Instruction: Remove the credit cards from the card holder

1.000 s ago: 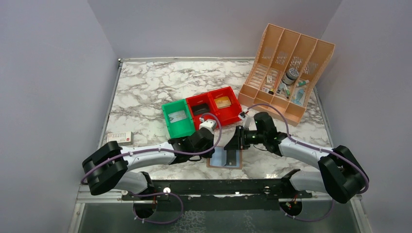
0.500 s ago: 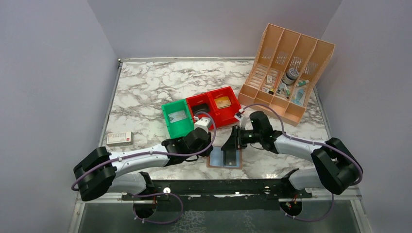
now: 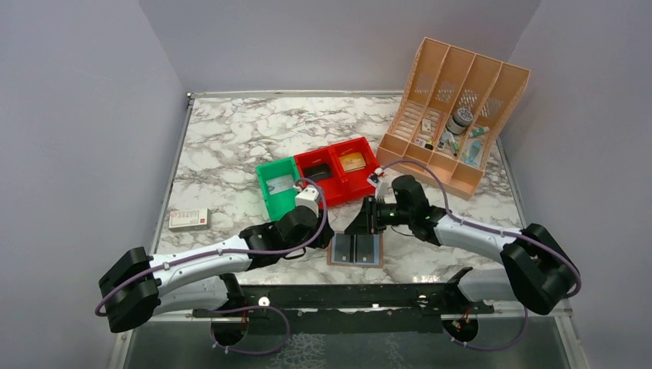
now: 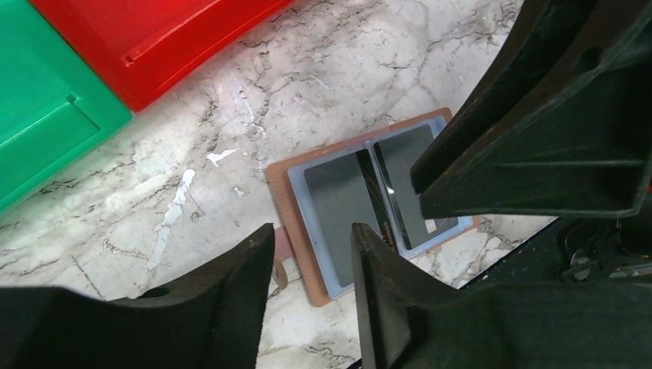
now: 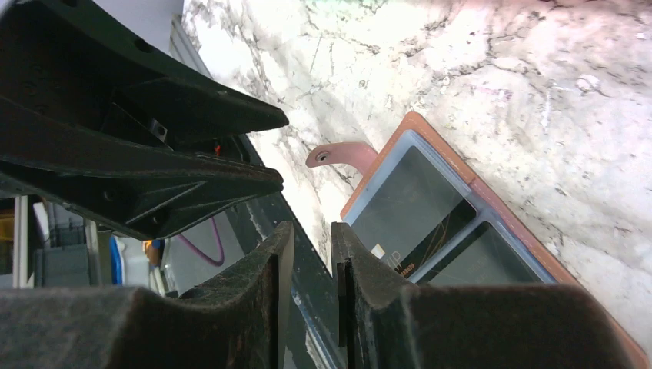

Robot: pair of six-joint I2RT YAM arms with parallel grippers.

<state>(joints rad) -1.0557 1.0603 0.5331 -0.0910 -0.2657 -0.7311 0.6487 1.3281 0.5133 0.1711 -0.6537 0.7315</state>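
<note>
The card holder (image 3: 355,250) lies open and flat near the table's front edge, a brownish-pink wallet (image 4: 297,223) with two pale blue-grey pockets. A dark credit card (image 4: 342,200) sits in one pocket and another dark card (image 4: 407,177) in the other; one shows gold lettering (image 5: 419,215). My left gripper (image 3: 321,235) hovers just off the holder's left edge, open and empty (image 4: 311,231). My right gripper (image 3: 363,223) hangs over the holder's far side, its jaws a narrow gap apart with nothing between them (image 5: 311,227).
A green bin (image 3: 281,188) and two red bins (image 3: 338,169) stand just behind the grippers. A peach file organizer (image 3: 454,115) is at the back right. A small white box (image 3: 188,219) lies at the left. The black rail (image 3: 346,296) runs in front of the holder's near edge.
My left gripper has risen a little off the holder and opened wider, uncovering both pockets. The right gripper has shifted a little left.
</note>
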